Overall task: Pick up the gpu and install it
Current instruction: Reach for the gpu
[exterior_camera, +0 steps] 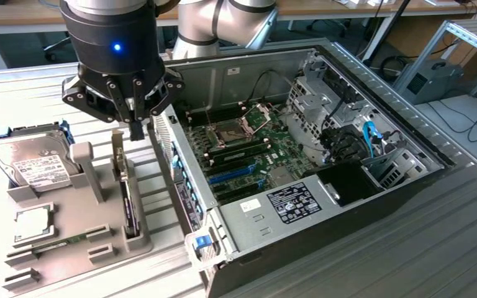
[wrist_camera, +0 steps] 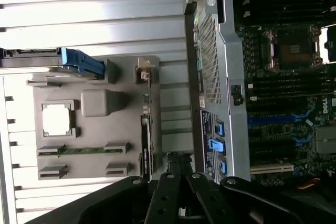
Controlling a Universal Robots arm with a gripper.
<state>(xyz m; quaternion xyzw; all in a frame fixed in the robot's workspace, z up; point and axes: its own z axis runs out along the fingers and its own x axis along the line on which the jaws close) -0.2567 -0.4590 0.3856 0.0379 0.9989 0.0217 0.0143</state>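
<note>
The gripper hangs with its jaws closed: the two black fingers meet at their tips with no gap between them and nothing clamped there. It hovers well above the strip between the grey holder tray and the open computer case, beside the far end of the gpu; the fingertips are clear of the card. The gpu stands on its long edge in a slot along the side of the tray nearest the case, running from far to near, thin and dark with a tan edge showing. On the exterior view's left of the card, the same tray carries a silver hard drive with a white label at its far end, a square processor chip nearer, and a narrow green memory stick nearest. The case lies on its side on the slatted metal table at the exterior view's right, its motherboard exposed with blue slots showing
</note>
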